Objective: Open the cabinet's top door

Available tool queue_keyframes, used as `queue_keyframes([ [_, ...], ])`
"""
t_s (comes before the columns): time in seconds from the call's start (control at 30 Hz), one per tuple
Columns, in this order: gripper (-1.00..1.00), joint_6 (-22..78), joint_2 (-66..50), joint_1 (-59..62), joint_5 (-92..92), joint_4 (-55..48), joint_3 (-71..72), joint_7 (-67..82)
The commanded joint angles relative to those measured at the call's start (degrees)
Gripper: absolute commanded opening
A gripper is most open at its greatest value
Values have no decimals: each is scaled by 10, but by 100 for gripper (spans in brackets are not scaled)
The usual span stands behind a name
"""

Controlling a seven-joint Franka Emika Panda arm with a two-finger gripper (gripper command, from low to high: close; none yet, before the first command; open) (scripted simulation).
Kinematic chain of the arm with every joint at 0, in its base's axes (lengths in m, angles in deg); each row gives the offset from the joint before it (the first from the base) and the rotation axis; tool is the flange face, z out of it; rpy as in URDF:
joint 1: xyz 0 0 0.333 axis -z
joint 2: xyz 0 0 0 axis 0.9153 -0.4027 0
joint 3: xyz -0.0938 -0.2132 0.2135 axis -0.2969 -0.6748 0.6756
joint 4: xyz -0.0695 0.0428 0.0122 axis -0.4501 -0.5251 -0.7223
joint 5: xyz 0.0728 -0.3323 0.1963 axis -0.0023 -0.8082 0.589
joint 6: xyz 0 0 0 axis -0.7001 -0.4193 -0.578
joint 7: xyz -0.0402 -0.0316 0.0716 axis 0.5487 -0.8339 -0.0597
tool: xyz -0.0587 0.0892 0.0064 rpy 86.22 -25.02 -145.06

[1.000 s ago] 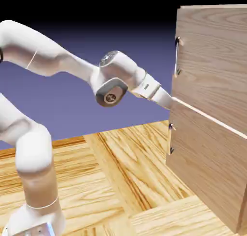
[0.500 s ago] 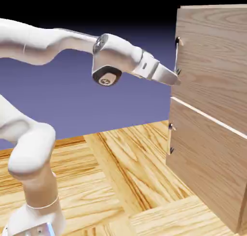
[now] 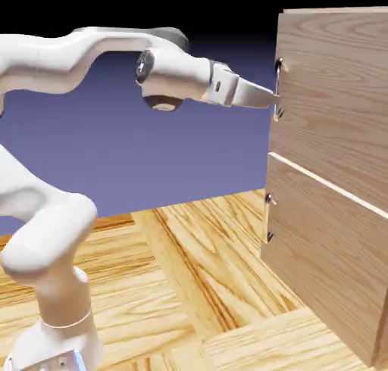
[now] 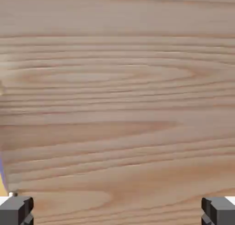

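Evidently, end effector (image 3: pixel 277 101) spread wide, top door's handle (image 3: pixel 278 88) near its tips, contact unclear.

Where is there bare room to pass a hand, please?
Bare room shows over the light parquet floor, between the white robot arm's base and the tall oak-grain cabinet. It is crowded at the upper silver bar handle, where the end effector is.
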Motion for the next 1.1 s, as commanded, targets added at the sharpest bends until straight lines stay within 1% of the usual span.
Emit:
queue_keyframes([
  [0.0,0,1,3,10,25,-6,10,17],
  [0.67,0,16,66,204,523,-123,213,364],
  [0.73,0,16,68,211,540,-127,220,376],
  [0.9,0,26,42,317,551,-203,289,377],
  [0.93,0,26,41,320,551,-206,291,377],
  [0.97,-100,26,41,320,551,-206,291,377],
  [1.0,-100,26,41,320,551,-206,291,377],
  [1.07,-100,50,39,279,538,-171,260,379],
])
